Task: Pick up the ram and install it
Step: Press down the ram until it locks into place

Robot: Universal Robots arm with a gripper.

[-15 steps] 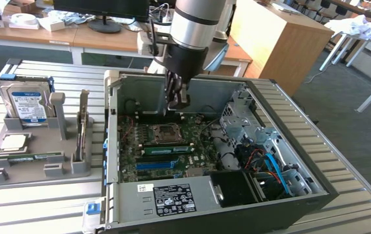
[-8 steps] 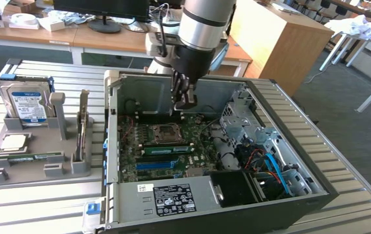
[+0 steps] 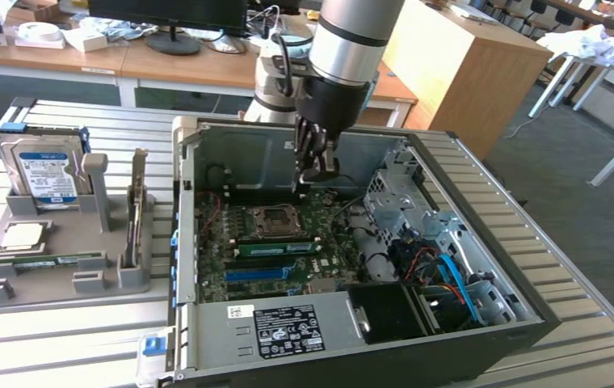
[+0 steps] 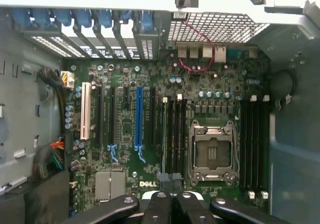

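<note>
Claw inside open computer case, ram seated edge-on in a slot.

The claw [image 3: 319,174] hangs within the open computer case [image 3: 480,242] on the slatted counter [image 3: 59,339], above the motherboard [image 3: 275,250]. In the wrist view its fingers [image 4: 165,181] stand pressed together, gripping nothing visible, tips well above the ram [image 4: 164,134], which sits on edge in a slot beside the empty processor socket [image 4: 212,151]. At the exterior view's left, a grey holder tray [image 3: 59,283] carries an upright blue-labelled hard drive [image 3: 43,170] and a square silver processor chip [image 3: 23,236]. 1 blue expansion slot [image 4: 139,116] lies among the dark ones.
</note>
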